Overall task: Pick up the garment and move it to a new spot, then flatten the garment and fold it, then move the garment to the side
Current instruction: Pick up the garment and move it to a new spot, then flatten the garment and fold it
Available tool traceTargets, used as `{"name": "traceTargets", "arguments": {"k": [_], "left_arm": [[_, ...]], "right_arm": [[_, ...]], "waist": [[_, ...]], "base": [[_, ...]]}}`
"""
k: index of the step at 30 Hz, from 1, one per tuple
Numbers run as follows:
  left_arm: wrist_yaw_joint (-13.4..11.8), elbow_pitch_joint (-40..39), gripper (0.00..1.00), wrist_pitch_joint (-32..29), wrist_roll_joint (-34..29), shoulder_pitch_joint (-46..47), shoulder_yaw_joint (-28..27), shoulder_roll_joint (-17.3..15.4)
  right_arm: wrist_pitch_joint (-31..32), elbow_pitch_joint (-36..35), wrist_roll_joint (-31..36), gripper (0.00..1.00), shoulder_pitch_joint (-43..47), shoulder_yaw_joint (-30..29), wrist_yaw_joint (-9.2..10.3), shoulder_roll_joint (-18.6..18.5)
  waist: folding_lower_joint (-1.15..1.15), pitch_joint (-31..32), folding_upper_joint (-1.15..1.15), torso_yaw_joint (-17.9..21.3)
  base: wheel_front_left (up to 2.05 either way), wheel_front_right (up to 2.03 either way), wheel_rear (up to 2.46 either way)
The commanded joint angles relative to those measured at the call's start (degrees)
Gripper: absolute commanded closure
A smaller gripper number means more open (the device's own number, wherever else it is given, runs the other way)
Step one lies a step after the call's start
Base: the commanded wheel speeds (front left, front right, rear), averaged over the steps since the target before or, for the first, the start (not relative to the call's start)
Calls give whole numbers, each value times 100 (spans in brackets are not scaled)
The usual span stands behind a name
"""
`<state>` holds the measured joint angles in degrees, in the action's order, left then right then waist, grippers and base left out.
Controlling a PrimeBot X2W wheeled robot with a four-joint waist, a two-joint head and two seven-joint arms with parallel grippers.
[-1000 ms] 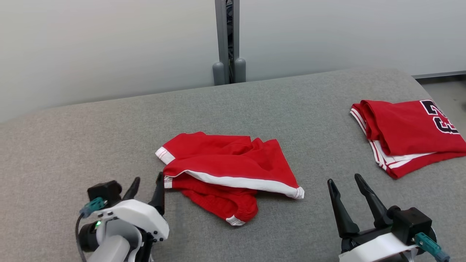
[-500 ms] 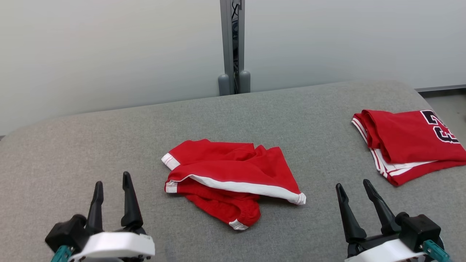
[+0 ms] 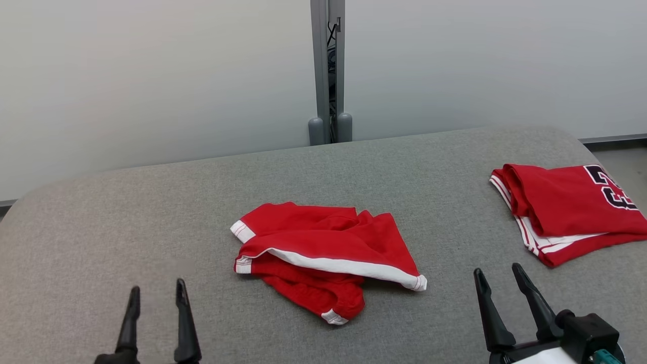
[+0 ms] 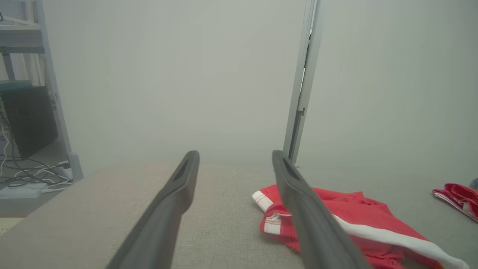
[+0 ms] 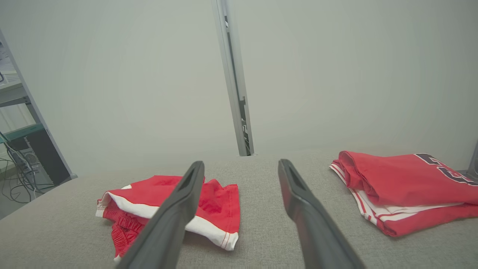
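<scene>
Left gripper (image 3: pixel 157 285) and right gripper (image 3: pixel 497 268) stand wide, empty. Best pinch the red shorts (image 3: pixel 323 247) by opposite white-trimmed corners.

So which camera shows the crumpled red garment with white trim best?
The head view: the crumpled red garment with white trim lies whole on the grey fabric table. In the left wrist view a dark finger hides part of it; in the right wrist view another finger crosses it.

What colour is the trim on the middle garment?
White trim on the red garment; clearest in the head view.
</scene>
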<state>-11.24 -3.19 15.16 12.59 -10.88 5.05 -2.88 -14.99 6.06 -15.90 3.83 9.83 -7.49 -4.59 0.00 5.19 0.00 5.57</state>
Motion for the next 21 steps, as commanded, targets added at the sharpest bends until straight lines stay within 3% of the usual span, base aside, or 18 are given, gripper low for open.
{"name": "traceTargets", "arguments": {"k": [1,10,21], "left_arm": [[-50,100,0,1,-23,-61,67,-11],[-118,505,0,1,277,-55,169,-14],[-16,584,0,2,-193,-58,220,-13]], "right_arm": [[-23,-10,58,0,68,-15,-2,-30],[-23,28,96,0,108,14,-2,-8],[-22,27,83,0,120,43,-2,-32]], "waist": [[0,1,0,-22],[0,33,0,-90],[0,63,0,-107]], "base": [[0,0,0],[0,0,0],[0,0,0]]}}
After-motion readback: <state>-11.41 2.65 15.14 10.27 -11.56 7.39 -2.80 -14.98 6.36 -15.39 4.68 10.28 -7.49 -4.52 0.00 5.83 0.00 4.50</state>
